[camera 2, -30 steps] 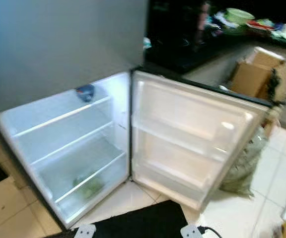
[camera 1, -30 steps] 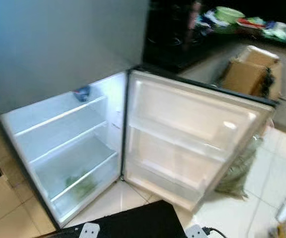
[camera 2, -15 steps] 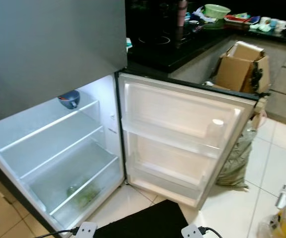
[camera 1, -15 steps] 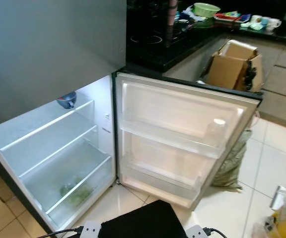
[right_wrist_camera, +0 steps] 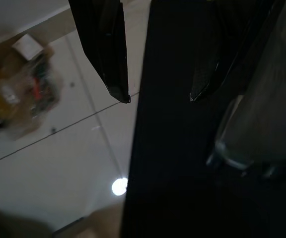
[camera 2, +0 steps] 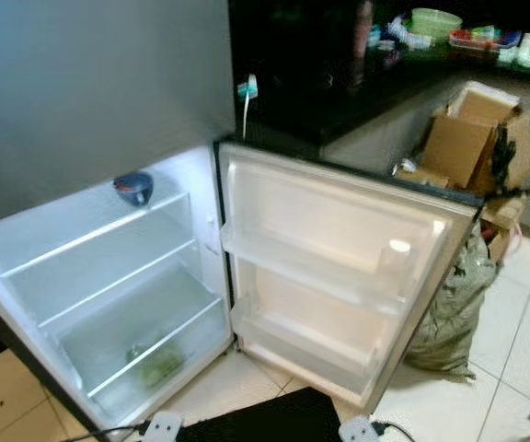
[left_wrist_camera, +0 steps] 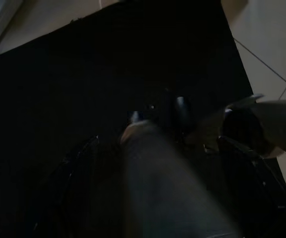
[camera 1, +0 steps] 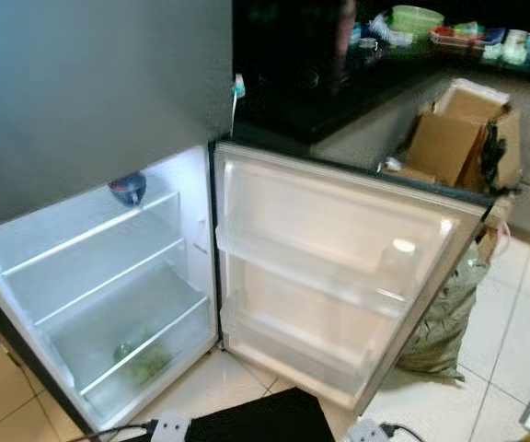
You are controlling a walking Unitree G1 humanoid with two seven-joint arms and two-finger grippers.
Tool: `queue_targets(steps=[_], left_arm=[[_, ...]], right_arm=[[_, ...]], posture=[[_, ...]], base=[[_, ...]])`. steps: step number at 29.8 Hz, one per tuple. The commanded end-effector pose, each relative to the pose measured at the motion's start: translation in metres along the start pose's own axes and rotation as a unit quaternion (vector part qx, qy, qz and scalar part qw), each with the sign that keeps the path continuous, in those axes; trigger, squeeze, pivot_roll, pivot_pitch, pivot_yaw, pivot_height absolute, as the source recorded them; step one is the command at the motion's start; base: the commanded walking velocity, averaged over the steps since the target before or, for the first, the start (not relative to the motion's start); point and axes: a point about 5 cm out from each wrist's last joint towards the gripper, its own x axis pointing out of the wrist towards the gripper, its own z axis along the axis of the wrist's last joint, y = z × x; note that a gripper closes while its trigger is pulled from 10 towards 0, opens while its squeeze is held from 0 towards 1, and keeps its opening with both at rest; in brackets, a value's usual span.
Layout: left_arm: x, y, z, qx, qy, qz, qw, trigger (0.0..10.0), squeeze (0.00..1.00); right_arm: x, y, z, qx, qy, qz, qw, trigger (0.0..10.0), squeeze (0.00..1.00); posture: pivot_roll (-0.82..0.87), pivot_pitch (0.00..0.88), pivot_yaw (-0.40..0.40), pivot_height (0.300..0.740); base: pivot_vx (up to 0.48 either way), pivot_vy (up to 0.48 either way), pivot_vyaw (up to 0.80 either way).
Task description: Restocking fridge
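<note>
From the left eye view, the fridge (camera 1: 109, 276) stands with its lower door (camera 1: 339, 276) swung wide to the right of the lit compartment. A dark blue bowl (camera 1: 128, 188) sits at the back of the fridge's top shelf, and something green (camera 1: 141, 362) lies in the bottom drawer. Just right of the door a grey-green sack (camera 1: 449, 318) slumps on the white tiled floor (camera 1: 513, 313). Behind the door runs a dark worktop (camera 1: 357, 83) with a green bowl (camera 1: 417, 18) and some cups, and a cardboard box (camera 1: 458, 138) stands below it.

The right eye view gives the same scene; a small teal-tipped thing (camera 2: 247, 88) sticks up by the fridge's upper edge.

The left wrist view is very dark: a black mat (left_wrist_camera: 108, 74) on pale floor, well away from the fridge interior. I cannot tell how the left end effector stands.

In the right wrist view the right end effector (right_wrist_camera: 155, 94) hangs over the mat's edge, its two fingers apart and empty, with a clear bag of groceries (right_wrist_camera: 16, 94) on the tiles nearby.
</note>
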Motion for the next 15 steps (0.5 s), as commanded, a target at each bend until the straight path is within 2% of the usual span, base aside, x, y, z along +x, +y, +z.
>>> queue_targets(steps=[1,3,15], left_arm=[[-0.0003,-0.0003,-0.0036,0.004,0.01,-0.002,1.0,10.0,0.0],[-0.0004,-0.0003,-0.0037,0.004,0.01,-0.002,1.0,10.0,0.0],[-0.0002,-0.0016,-0.0049,0.005,0.013,-0.003,1.0,10.0,0.0]], right_arm=[[-0.0005,0.0014,-0.0038,0.012,0.001,0.009,1.0,10.0,0.0],[-0.0006,0.0015,-0.0035,0.016,0.0,0.012,1.0,10.0,0.0],[-0.0011,-0.0008,-0.0042,0.012,0.0,0.015,1.0,10.0,0.0]], posture=[[-0.05,0.007,-0.008,0.74],[-0.05,0.008,-0.008,0.74],[-0.05,0.01,-0.011,0.74]], base=[[0.0,-0.439,0.0],[0.0,-0.439,0.0],[0.0,-0.404,0.75]])
